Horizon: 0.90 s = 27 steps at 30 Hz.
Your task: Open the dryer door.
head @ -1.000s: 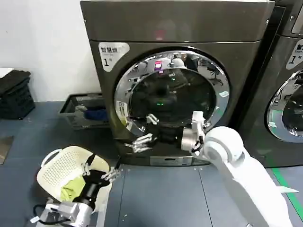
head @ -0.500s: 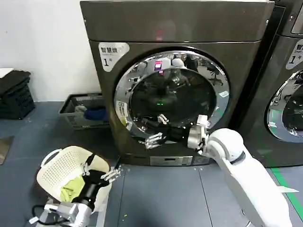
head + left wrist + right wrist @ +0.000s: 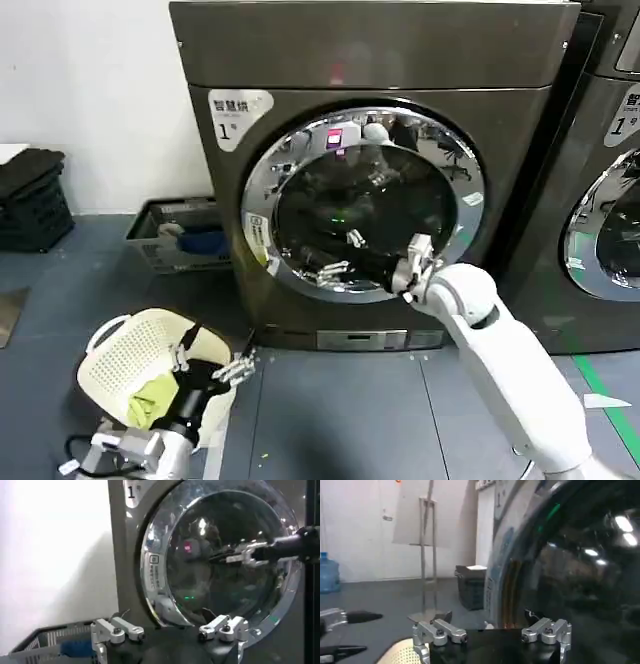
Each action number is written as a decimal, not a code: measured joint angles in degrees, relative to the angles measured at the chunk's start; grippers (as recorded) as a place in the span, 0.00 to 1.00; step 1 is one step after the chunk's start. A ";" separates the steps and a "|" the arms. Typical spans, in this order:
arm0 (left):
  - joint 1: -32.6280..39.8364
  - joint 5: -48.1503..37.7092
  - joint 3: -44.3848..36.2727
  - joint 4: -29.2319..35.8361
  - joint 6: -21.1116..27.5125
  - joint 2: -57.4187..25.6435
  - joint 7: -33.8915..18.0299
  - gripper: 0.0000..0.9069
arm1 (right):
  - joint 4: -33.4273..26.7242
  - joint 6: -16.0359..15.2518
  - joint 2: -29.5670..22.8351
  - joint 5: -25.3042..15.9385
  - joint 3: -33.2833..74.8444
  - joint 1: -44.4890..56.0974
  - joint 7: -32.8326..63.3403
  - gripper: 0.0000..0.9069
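A large round dryer door (image 3: 365, 200) with a shiny chrome rim and a dark glass centre is seen closed, set flush and upright in the brown-grey machine front. Room lights are mirrored in the glass. A small white label is fixed on the rim at about 8 o'clock.

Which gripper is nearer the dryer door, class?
Right. The right gripper is open in front of the dryer door glass; the left gripper hangs low over the laundry basket.
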State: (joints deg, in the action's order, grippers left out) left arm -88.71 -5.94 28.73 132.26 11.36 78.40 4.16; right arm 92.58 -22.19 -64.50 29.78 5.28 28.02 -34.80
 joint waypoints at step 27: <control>-0.41 0.06 -0.06 0.50 -0.22 0.38 0.12 1.00 | -8.38 -0.07 -4.87 0.41 -5.90 -6.49 0.21 1.00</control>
State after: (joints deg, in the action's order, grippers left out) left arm -89.11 -5.88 28.66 132.76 11.15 78.79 4.28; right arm 84.20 -22.26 -69.37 30.19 -0.61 21.53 -34.59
